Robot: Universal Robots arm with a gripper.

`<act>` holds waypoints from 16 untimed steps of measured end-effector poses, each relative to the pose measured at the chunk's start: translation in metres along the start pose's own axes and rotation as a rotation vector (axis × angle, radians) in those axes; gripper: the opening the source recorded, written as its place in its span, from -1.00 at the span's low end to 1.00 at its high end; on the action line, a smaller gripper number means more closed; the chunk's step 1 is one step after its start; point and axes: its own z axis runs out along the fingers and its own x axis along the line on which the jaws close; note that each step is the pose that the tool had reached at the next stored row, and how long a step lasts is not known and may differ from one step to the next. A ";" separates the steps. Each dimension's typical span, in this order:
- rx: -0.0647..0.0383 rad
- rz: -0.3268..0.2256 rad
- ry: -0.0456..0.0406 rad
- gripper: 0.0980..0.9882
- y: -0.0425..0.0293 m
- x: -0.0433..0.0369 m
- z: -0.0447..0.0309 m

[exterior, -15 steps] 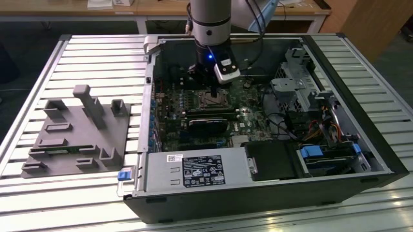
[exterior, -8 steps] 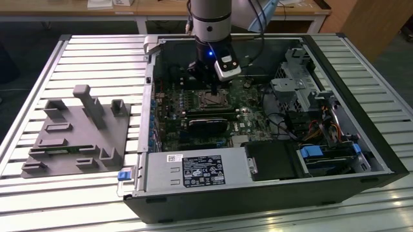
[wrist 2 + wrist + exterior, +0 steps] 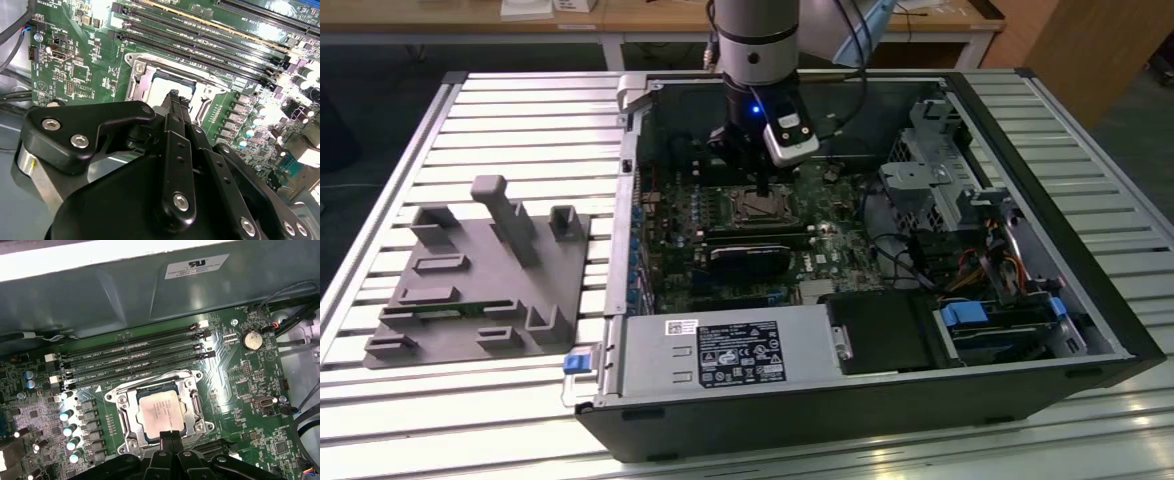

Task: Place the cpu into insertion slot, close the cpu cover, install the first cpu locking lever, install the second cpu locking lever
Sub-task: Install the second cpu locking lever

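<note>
— So where was the cpu when you looked?

— I saw it lying flat in the insertion slot, its grey-tan top facing up in the first wrist view. The silvery cpu cover framed it, and to my eye the frame lay down around the chip, though I could not tell whether it was latched.

— And the tool?

— Its two black fingers were pressed together, with nothing pinched between them. Their tips sat right at the edge of the chip on the side away from the memory slots. I could not tell whether they touched it. In the second wrist view the same closed tips stood over the socket's rim.

— What did the exterior view give you?

— I saw the arm reaching straight down into the open computer case, with the tool just above the socket on the green motherboard. The case lay on its side on the slatted desk. A grey fixture block sat beside it, at the exterior view's left.
</note>
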 end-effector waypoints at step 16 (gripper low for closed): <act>0.000 0.000 -0.0001 -0.98 -0.0159 -0.0042 0.0000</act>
